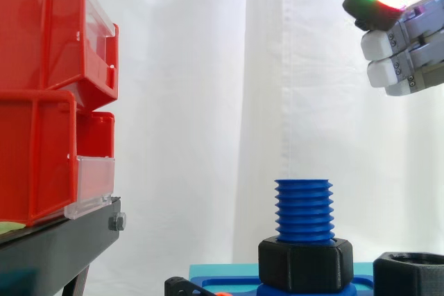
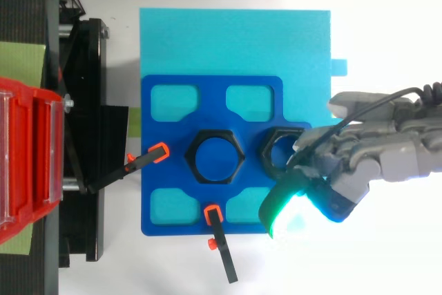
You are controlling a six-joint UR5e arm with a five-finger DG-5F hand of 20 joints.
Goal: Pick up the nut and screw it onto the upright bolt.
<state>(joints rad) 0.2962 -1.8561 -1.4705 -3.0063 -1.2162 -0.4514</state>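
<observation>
A blue threaded bolt (image 1: 303, 209) stands upright on the blue plate (image 2: 166, 198), with a black hex nut (image 1: 305, 265) round its base. From above, that nut (image 2: 216, 157) rings the bolt near the plate's middle. A second black nut (image 2: 276, 148) lies loose on the plate just to the right, its right side hidden under my hand; the side view catches it (image 1: 409, 275) at the bottom right. My hand (image 2: 366, 160) hangs high above this loose nut, well clear of it, fingers relaxed and holding nothing. Its fingers (image 1: 399, 53) come in at the upper right, one pad glowing green.
The blue plate rests on a cyan base (image 2: 235, 39). Two black clamps with orange tips (image 2: 157, 153) (image 2: 210, 213) hold the plate at its left and front edges. Red bins (image 1: 48, 95) are stacked on a black stand (image 1: 55, 244) at the left.
</observation>
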